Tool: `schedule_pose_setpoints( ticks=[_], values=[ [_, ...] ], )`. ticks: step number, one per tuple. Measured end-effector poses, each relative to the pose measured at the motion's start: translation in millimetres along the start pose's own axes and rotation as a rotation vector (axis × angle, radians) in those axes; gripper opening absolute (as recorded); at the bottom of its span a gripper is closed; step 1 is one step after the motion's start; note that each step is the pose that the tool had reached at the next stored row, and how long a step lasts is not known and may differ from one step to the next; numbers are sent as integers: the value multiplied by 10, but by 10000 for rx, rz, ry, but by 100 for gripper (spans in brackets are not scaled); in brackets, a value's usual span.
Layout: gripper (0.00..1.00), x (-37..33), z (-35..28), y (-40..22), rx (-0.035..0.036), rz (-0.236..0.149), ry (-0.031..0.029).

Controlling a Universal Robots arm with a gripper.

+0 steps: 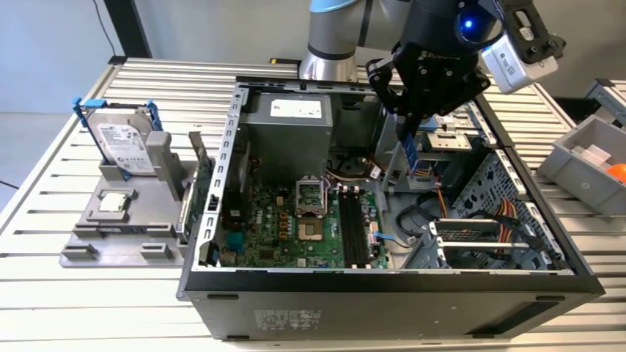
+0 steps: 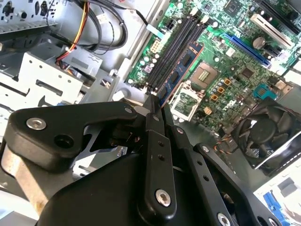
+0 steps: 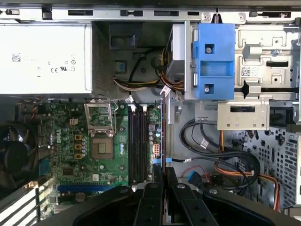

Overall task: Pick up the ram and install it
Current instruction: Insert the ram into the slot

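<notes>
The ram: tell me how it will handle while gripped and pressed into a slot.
The ram looks thin and flat, so it is probably light and stiff, though it may flex or crack under sideways force. The gripper pinches one end, edge-on, so it could pivot. Its exposed chips look fragile.

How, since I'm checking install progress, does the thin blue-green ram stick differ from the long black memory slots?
The thin blue-green ram stick is clamped in the claw, on end above the open case; the long black memory slots lie flat on the green motherboard. The ram stick shows dark chips; the memory slots look empty. Both are long and narrow.
</notes>
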State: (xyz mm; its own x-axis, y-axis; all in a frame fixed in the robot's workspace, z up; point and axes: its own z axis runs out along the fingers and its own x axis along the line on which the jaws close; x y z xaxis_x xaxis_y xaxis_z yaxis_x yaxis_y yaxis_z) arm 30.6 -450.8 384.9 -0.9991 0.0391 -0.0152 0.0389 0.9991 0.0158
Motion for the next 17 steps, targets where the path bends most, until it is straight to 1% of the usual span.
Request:
schedule_pose_setpoints(
  ticks=[6,10,11,13,17],
  values=[
    [0,0,2,0,-1,8,-1],
    [0,0,16,0,-1,8,-1],
    [0,0,23,-1,-1,8,-1],
    [0,1,56,-1,-1,8,0],
    [0,2,85,-2,-1,8,-1]
  ],
)
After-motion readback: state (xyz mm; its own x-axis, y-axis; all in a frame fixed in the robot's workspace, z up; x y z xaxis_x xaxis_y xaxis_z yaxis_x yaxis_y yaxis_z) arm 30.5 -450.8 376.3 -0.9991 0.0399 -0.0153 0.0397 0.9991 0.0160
